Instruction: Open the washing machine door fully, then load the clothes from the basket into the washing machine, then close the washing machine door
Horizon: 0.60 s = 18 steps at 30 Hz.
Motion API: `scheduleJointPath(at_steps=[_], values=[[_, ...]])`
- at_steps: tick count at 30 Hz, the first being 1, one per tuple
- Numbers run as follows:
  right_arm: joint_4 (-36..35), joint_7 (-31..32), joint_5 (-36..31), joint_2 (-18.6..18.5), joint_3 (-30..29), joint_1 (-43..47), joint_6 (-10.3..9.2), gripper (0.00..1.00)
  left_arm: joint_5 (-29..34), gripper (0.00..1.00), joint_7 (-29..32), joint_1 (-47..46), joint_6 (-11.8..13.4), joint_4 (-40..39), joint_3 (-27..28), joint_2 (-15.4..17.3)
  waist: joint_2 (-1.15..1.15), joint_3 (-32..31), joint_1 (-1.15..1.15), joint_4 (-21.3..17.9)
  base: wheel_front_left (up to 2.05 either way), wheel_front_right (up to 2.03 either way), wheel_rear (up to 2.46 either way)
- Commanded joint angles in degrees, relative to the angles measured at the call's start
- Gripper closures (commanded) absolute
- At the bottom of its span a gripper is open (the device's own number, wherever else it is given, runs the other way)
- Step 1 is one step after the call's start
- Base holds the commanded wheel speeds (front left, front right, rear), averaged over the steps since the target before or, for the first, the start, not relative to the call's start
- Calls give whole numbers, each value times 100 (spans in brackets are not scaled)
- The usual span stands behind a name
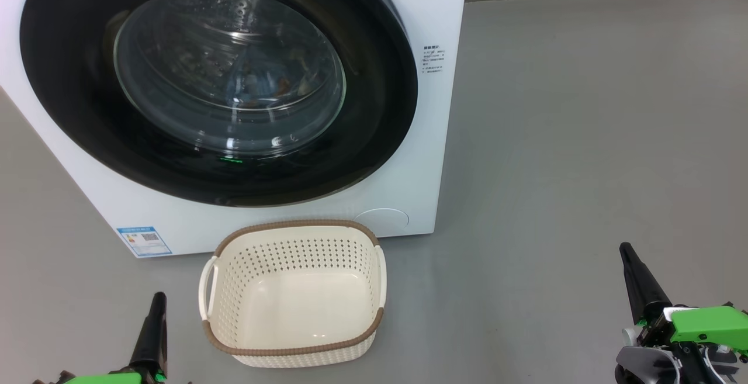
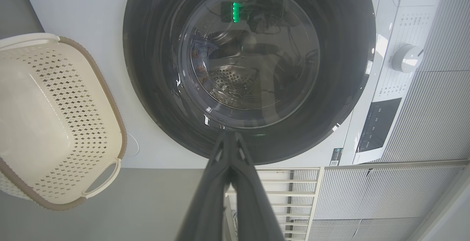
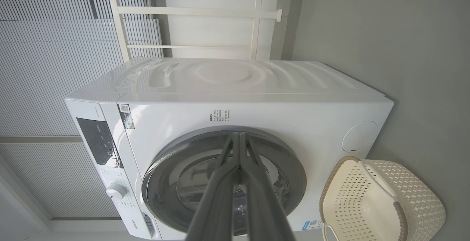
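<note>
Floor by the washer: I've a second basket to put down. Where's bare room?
Widest bare floor: right of the washer and basket, up to the right pincer. A smaller patch lies left of the basket, between the washer's corner and the left pincer. Crowded: the narrow strip between basket and washer front.

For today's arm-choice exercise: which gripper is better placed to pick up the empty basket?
Probably left: the left gripper sits close beside the basket, while the right gripper is far off on the other side.
</note>
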Motion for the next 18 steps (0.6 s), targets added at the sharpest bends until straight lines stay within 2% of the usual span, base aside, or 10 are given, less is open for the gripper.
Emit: scheduleJointPath(at_steps=[1,18], values=[[-172,29,18,-47,100,-203,1,100,-46,100,36,-244,-13,-179,183,53,0,0,0,0,0,0,0],[-172,28,20,-47,102,-203,1,100,-46,100,36,-244,-13,-179,183,53,0,0,0,0,0,0,0]])
